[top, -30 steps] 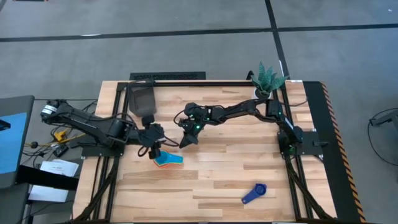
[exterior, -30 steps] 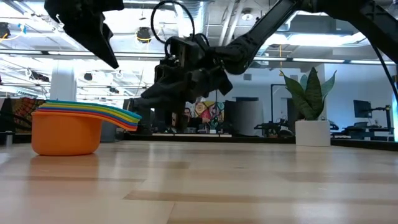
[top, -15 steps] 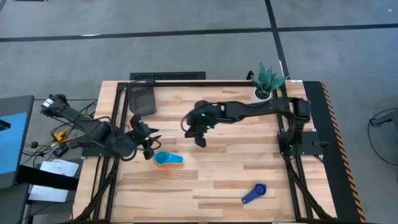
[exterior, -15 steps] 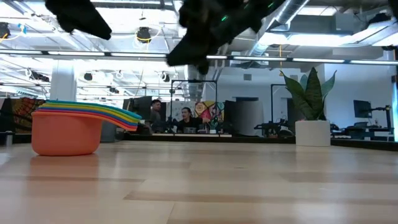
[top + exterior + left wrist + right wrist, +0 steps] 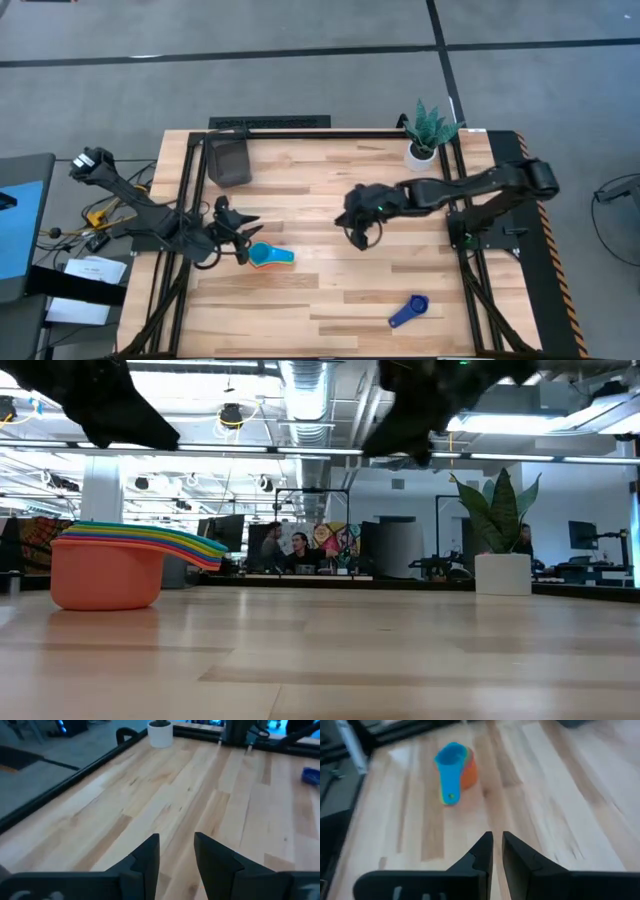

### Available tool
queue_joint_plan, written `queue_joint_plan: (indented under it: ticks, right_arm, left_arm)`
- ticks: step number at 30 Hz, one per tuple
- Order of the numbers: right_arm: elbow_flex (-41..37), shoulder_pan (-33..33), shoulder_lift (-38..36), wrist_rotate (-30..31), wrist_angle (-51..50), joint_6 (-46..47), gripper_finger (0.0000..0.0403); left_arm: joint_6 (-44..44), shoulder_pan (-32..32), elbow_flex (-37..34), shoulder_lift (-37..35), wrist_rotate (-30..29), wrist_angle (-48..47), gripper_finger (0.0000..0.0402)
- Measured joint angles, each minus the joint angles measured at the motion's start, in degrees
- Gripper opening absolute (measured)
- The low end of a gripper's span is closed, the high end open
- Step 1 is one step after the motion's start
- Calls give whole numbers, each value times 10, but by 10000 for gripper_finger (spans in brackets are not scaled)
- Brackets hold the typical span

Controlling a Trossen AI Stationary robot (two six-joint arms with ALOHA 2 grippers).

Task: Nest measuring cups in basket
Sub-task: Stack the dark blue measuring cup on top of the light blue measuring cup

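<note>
You're in an open lab-office: exposed ceiling ducts (image 5: 300,385), monitors (image 5: 583,535), seated people (image 5: 285,550) beyond the wooden counter (image 5: 320,650).

**Measuring cups stacked on the table, one apart, basket at the far corner**

A nested stack of measuring cups (image 5: 269,257) sits upright on the wooden table, left of centre. The orange cup (image 5: 106,572) is the outermost, with yellow, green and blue rims layered above it and the handles fanned to one side. A light blue cup (image 5: 451,762) lies on top. How many cups the stack holds is hard to tell. A dark blue cup (image 5: 408,311) lies alone near the front edge, well apart. The dark basket (image 5: 228,159) stands at the far left corner, apart from the stack.
</note>
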Motion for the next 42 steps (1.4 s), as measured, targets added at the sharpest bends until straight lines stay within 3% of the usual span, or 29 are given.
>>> queue_joint_plan:
  ticks: [10,14,26,36,42]
  right_arm:
    - [-28,123,-46,151,-146,148,63]
    - [-28,156,-46,178,-223,253,63]
    - [-27,304,-28,172,-400,527,67]
    - [-27,411,2,22,-420,764,153]
    - [-27,479,2,11,-419,959,173]
  left_arm:
    - [71,40,-1,72,37,40,111]
    - [62,51,-1,93,36,55,111]
    - [140,76,-1,90,31,91,111]
    - [152,96,-1,90,43,101,111]
    - [159,96,-1,90,43,100,111]
